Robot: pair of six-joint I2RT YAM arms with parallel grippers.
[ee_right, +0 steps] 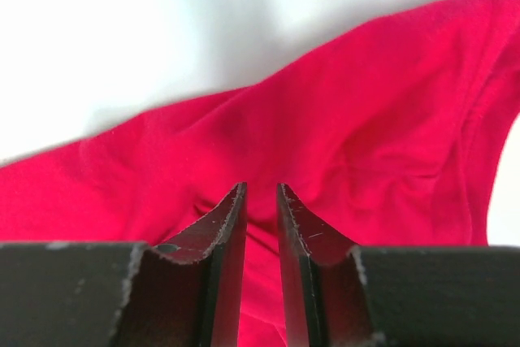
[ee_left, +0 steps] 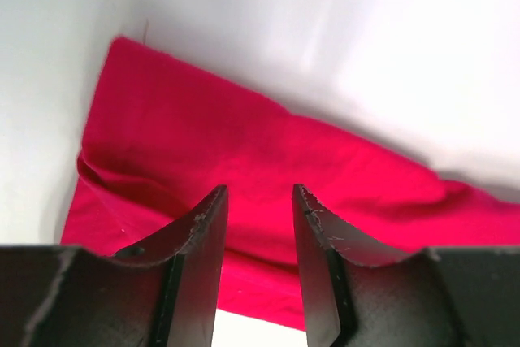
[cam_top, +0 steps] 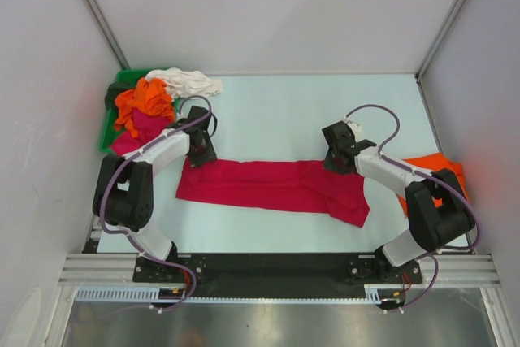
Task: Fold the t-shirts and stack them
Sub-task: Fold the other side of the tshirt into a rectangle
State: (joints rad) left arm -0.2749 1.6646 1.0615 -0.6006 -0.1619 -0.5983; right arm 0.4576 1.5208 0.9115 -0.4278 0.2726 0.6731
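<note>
The crimson-red t-shirt (cam_top: 268, 184) lies on the pale table (cam_top: 284, 111) as a long, narrow band running left to right, with one end bunching into a wider flap near the right arm. Each gripper is down at one end of that band.

The left gripper (cam_top: 203, 150) sits over the shirt's far left corner. In its wrist view, its fingers (ee_left: 203, 225) stand apart with a plain gap, and the red cloth lies beyond and below the tips, not between them.

The right gripper (cam_top: 335, 160) is over the far edge of the shirt towards its right end. Its fingers (ee_right: 227, 233) are drawn close, with only a narrow slit left, and a crease of red cloth rises right at the tips. Whether the cloth is actually pinched I cannot tell.

At the far left stands a green bin (cam_top: 106, 132) heaped with an orange shirt (cam_top: 146, 99), a magenta shirt (cam_top: 142, 127) and a dark shirt (cam_top: 116, 95). A white shirt (cam_top: 187, 81) spills from it onto the table. Another orange t-shirt (cam_top: 435, 164) lies by the right arm, just beside the red shirt's flap.
</note>
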